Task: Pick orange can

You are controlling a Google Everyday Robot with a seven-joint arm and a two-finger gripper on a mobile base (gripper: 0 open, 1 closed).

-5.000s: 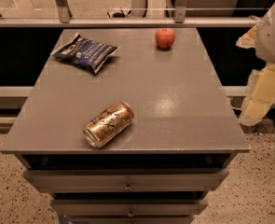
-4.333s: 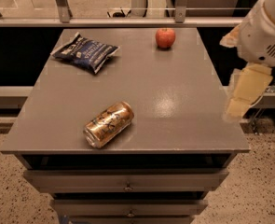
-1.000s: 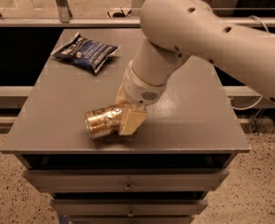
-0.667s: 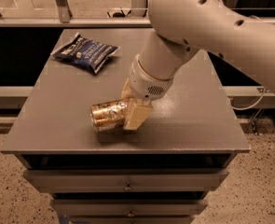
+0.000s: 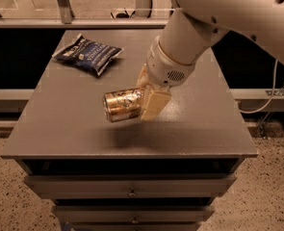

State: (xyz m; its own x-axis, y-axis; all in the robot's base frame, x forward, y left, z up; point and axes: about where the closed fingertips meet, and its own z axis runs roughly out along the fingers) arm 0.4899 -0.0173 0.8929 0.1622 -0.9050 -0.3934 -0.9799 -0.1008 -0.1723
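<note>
The orange can [image 5: 121,105] is a shiny orange-gold can with pale swirls. It lies on its side in the air above the grey table [image 5: 74,129], with its shadow on the tabletop below. My gripper [image 5: 148,95] is shut on the can's right end, with one cream finger [image 5: 153,105] in front of it. The white arm comes down from the upper right and hides the far right part of the table.
A dark blue chip bag [image 5: 87,54] lies at the table's far left. The apple is hidden behind my arm. The table has drawers [image 5: 132,192] below its front edge. A cable [image 5: 269,97] hangs at the right.
The arm came in from the right, closed on the lying can and has lifted it off the table, moving it up and to the right.
</note>
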